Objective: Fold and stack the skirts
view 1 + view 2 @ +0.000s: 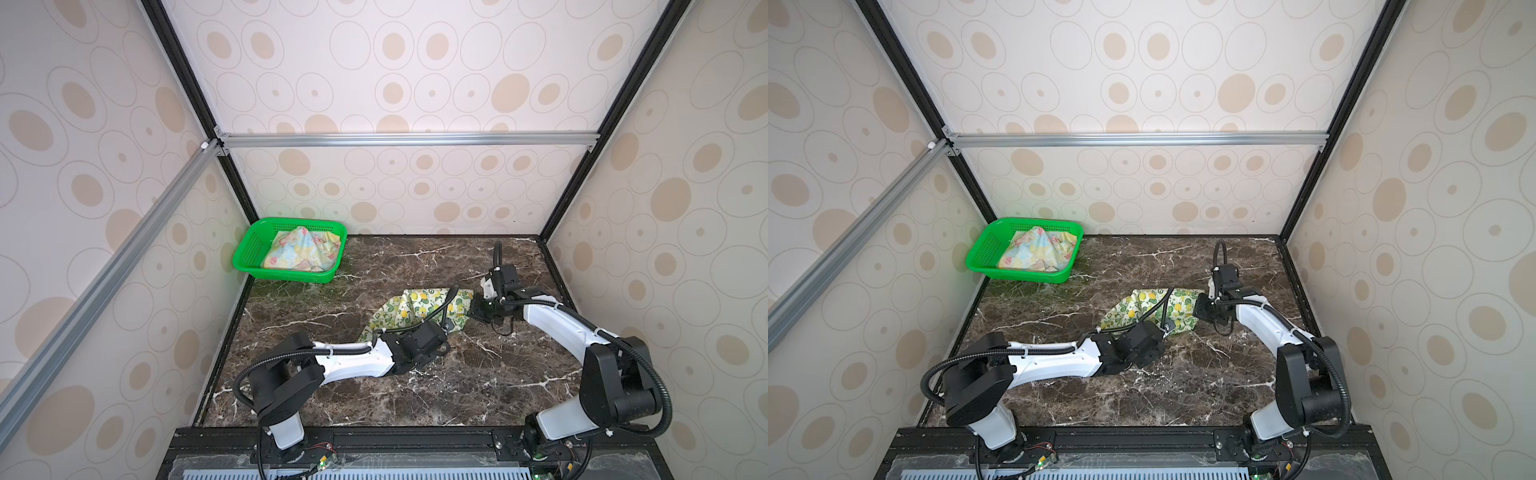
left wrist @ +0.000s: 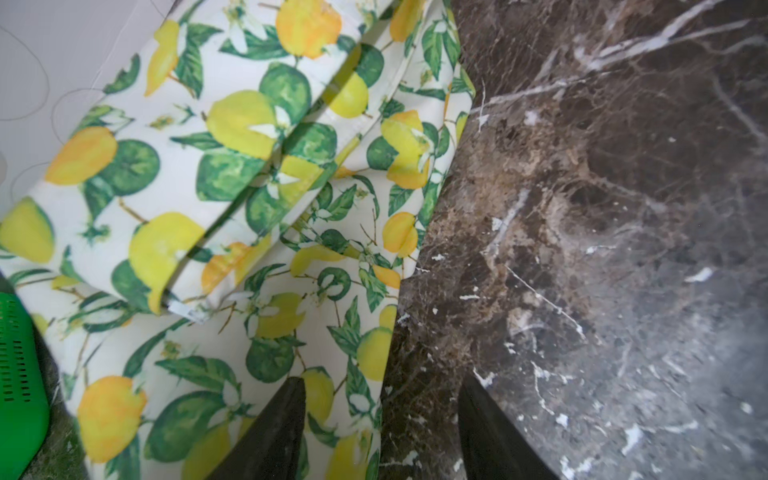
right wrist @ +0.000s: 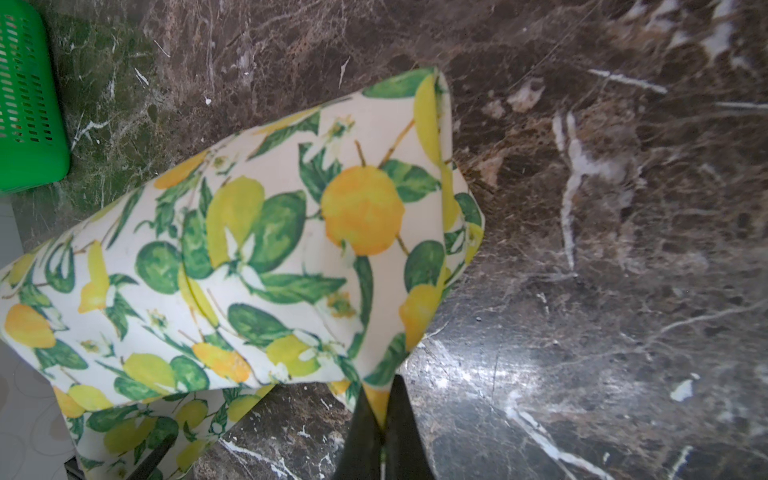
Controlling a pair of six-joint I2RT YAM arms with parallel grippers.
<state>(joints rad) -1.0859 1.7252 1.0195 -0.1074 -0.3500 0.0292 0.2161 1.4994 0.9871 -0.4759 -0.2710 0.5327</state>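
The lemon skirt [image 1: 415, 309] lies rumpled on the desk [image 1: 374, 374], right of middle; the floral skirt [image 1: 299, 249] sits bunched in the basket [image 1: 249, 253]. Thin, limp cloth, probably best pinched at corners or hems. Right gripper [image 3: 379, 388] is clamped on a corner, clear only in its wrist view. Left gripper [image 2: 380, 378] stands partly open astride the skirt's edge, gripping nothing; top views hide this

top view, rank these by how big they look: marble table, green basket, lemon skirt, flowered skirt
1. marble table
2. green basket
3. lemon skirt, partly covered by the left arm
4. flowered skirt, bunched in the basket; it looks close to the lemon one, so this last pair is unsure
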